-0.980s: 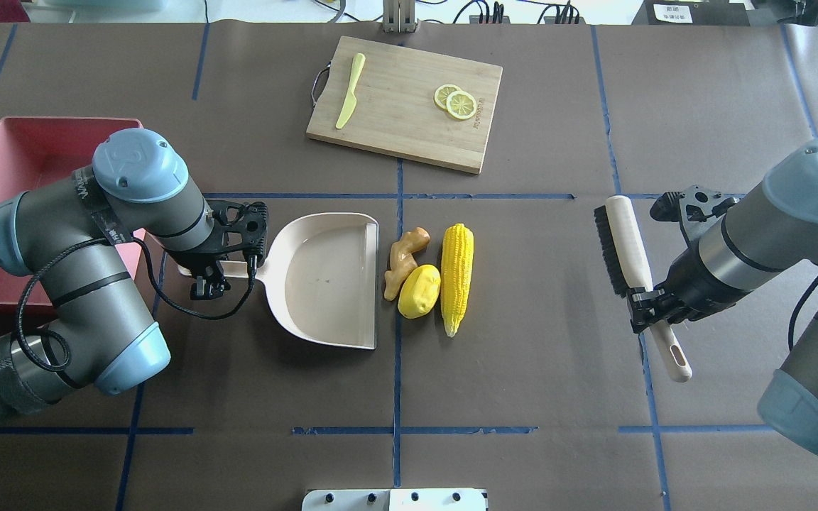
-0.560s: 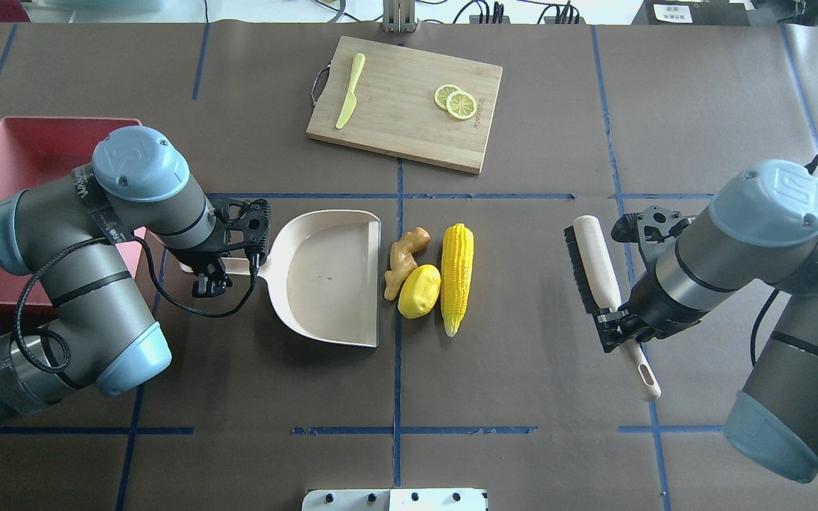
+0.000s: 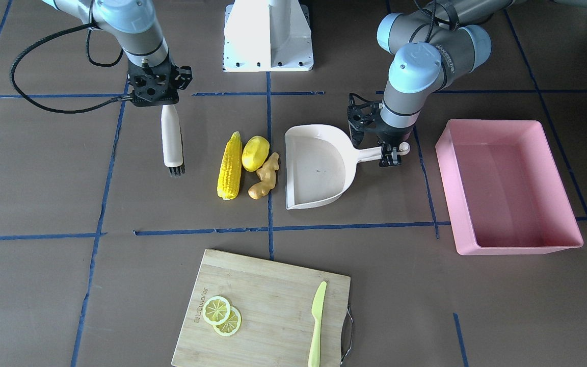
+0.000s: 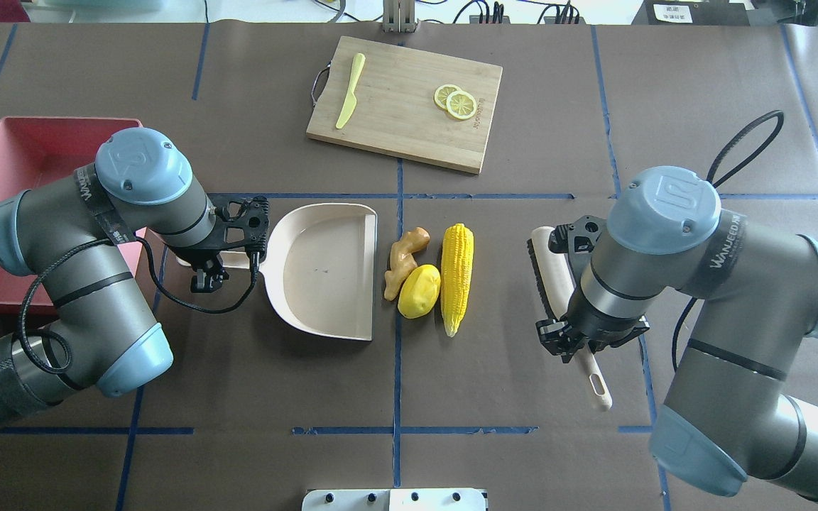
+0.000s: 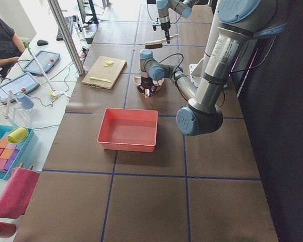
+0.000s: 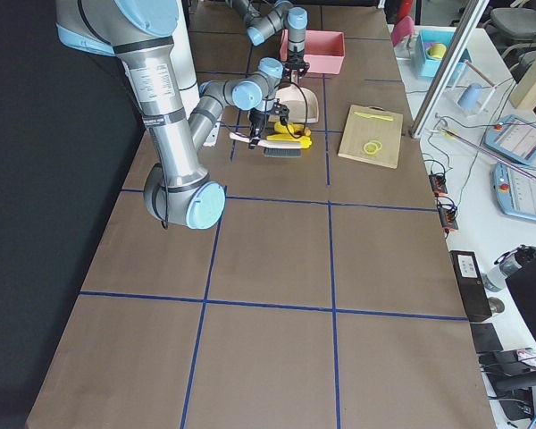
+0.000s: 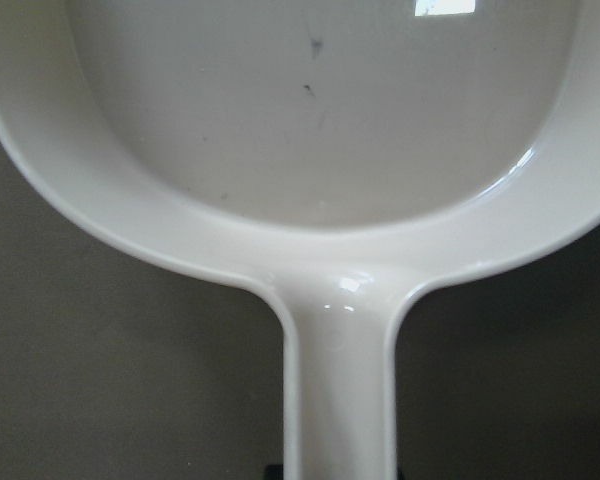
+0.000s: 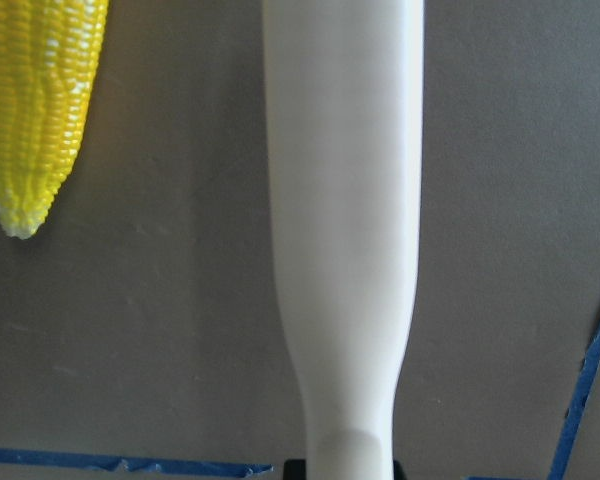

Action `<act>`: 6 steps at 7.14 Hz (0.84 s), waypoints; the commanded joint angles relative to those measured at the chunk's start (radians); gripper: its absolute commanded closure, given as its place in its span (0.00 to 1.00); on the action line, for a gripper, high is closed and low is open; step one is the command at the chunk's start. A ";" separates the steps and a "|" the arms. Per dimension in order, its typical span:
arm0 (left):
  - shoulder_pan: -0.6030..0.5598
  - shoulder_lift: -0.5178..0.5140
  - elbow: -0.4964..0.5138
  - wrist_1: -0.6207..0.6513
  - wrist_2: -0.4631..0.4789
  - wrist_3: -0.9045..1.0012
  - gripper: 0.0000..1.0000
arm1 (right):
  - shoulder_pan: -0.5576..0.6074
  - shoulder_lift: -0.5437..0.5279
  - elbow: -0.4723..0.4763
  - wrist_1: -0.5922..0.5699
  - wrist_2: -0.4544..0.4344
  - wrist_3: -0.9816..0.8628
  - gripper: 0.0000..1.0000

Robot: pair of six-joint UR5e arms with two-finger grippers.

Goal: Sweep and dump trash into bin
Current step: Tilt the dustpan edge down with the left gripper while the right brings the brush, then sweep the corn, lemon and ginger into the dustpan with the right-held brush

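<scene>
My left gripper is clamped on the dustpan handle. The pan's straight open lip faces the trash. Three pieces lie just off that lip: one ginger nearest, one lemon touching it, and one corn on the far side. Beyond the corn, my right gripper is closed around the handle of one brush, with a strip of bare desk between bristles and corn. One bin sits on the pan's handle side, apart from it. One board lies well beyond the pan, carrying two slices and one knife.
</scene>
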 commanded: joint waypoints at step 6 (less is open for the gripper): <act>0.012 -0.010 0.001 0.005 0.010 -0.007 1.00 | -0.094 0.167 -0.288 0.153 -0.115 0.122 1.00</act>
